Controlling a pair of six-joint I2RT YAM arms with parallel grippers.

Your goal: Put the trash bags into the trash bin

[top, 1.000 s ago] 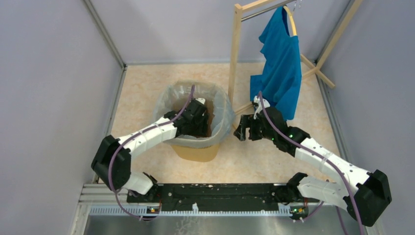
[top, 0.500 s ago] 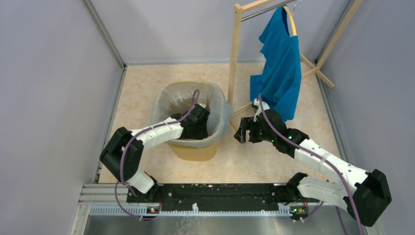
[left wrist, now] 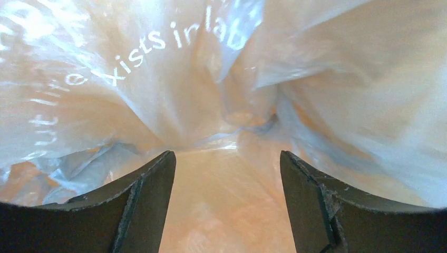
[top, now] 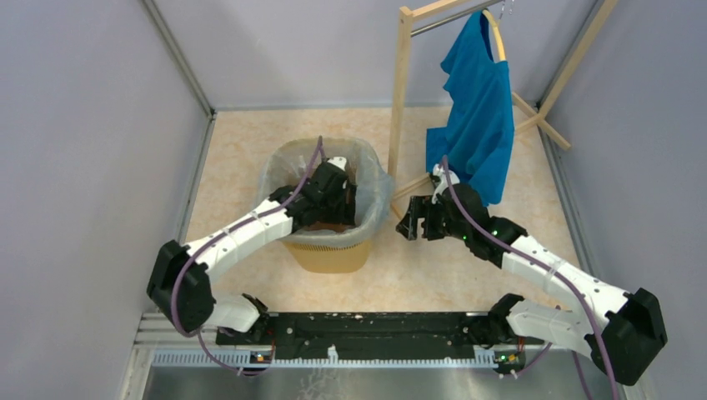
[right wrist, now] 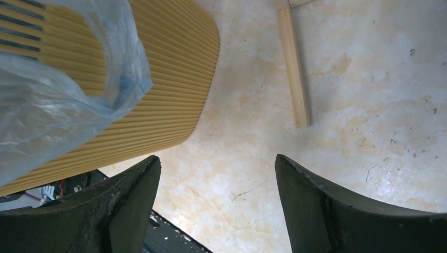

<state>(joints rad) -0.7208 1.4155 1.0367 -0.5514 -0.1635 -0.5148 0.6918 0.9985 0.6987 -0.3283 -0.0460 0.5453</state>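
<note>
The yellow-orange trash bin [top: 329,254] stands mid-floor, lined by the translucent pale trash bag [top: 377,193], whose film drapes over the rim. My left gripper [top: 332,207] reaches down inside the bin. In the left wrist view it [left wrist: 226,161] is open, with crumpled printed bag film [left wrist: 158,79] just ahead and nothing between the fingers. My right gripper [top: 410,222] hovers open just right of the bin. In the right wrist view it [right wrist: 217,163] is over bare floor, with the ribbed bin wall [right wrist: 163,79] and a bag flap [right wrist: 63,100] at upper left.
A wooden clothes rack [top: 402,92] stands right behind the bin, with a blue shirt [top: 475,117] hanging from it. Its foot bar [right wrist: 293,68] lies on the floor near my right gripper. Grey walls enclose the beige floor [top: 242,150].
My left arm has shifted inside the bin and its jaws have widened. The bag film has settled lower against the rim. The right arm has held still.
</note>
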